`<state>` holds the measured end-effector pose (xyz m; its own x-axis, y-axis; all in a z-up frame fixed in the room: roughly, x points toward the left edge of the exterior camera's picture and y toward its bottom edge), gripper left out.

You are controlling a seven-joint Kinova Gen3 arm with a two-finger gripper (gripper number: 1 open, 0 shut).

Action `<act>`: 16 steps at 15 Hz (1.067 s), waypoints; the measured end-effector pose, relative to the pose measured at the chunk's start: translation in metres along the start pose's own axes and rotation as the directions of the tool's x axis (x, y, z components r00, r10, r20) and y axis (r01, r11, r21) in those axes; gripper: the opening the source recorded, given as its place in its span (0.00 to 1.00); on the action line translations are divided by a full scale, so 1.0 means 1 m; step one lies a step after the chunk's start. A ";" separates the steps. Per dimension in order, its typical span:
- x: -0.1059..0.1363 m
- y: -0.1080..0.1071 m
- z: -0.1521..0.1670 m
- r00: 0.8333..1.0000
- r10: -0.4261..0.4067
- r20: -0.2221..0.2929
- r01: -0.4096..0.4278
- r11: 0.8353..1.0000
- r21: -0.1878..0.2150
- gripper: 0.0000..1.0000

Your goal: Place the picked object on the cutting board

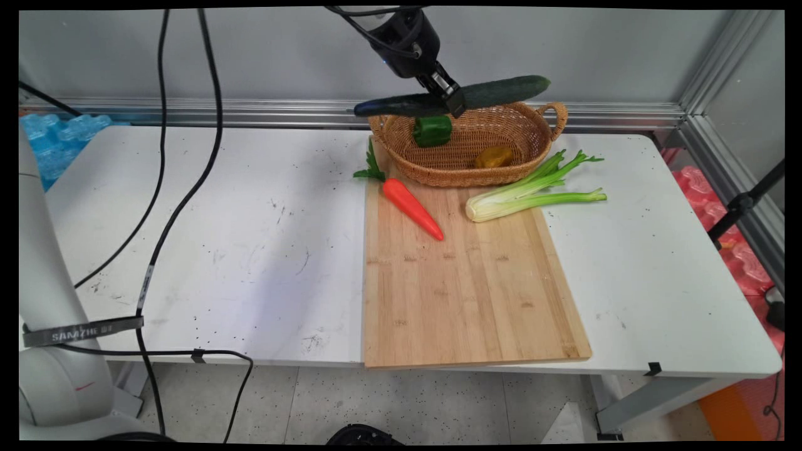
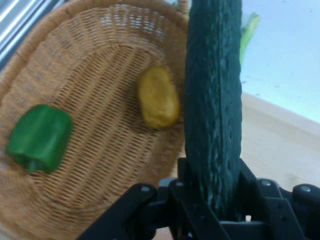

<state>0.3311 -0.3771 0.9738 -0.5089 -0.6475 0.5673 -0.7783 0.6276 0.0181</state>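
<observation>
- Long dark green cucumber (image 1: 495, 93), bumpy-skinned: clamped at about mid-length between the fingers of the black two-finger claw (image 1: 452, 100). It lies nearly level, its right end a little higher, in the air above the rear rim of the basket.
- Oval woven wicker basket (image 1: 532, 147) with loop handle at its right end: stands at the far end of the pale wooden cutting board (image 1: 463, 282) on the white surface (image 1: 219, 238).
- Green bell pepper (image 1: 432, 130): in the basket's left part.
- Yellow-brown rounded vegetable (image 1: 494, 156): in the basket's right part, apart from the pepper.
</observation>
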 end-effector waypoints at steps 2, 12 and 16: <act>-0.007 0.019 -0.007 1.000 -0.019 -0.005 0.018 1.000 -0.017 0.00; -0.046 0.094 0.006 0.996 -0.088 0.011 0.089 0.994 -0.056 0.00; -0.060 0.111 0.024 0.996 -0.088 0.026 0.090 0.994 -0.060 0.00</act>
<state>0.2668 -0.2793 0.9222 -0.4474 -0.7115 0.5419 -0.7973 0.5918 0.1187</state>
